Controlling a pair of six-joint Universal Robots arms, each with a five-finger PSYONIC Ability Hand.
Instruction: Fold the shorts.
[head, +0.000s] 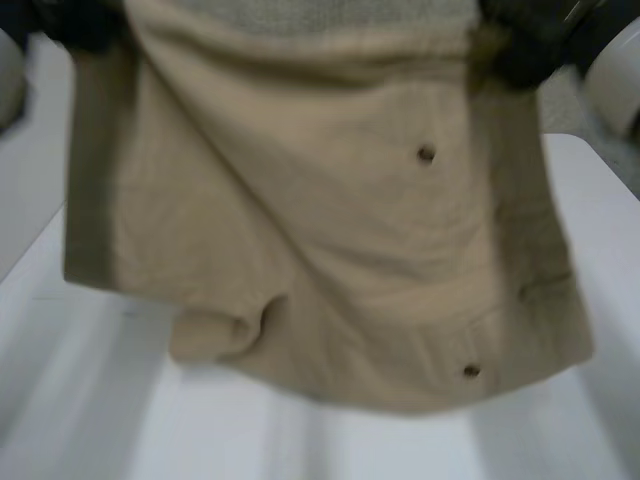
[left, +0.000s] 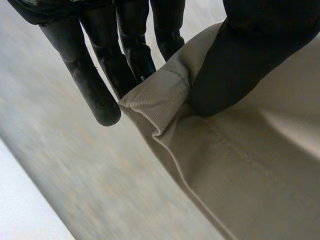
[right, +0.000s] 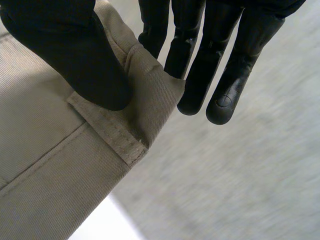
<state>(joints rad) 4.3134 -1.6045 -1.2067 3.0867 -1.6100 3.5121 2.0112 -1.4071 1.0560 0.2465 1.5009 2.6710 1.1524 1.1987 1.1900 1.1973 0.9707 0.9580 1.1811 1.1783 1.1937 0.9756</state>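
Closest in, the left hand (left: 240, 60) has a corner of the shorts (left: 250, 170) pinched: the thumb presses down on the stitched hem from one side, and straight fingers (left: 102, 100) back it from the other, their tips poking past the cloth edge. Same story on the other side. The right hand (right: 75, 55) clamps its own corner of the shorts (right: 50, 165), thumb on top of the seam and fingers (right: 225, 95) behind, so both hands are gripping cloth.

From the head view, the left hand (head: 70, 25) and right hand (head: 520, 50) sit at the two upper corners, well apart, and the beige shorts (head: 320, 250) hang spread between them like a curtain, lifted off the surface. One dark button (head: 426, 154) shows on the upper part of the cloth and a second button (head: 471, 371) sits near the lower edge. A bunched fold (head: 250, 325) puckers at the lower middle. A darker strip runs down each side.

Below the hanging hem lies the white tabletop (head: 80, 400). Past its edge, the wrist views show grey speckled floor (right: 240, 190).
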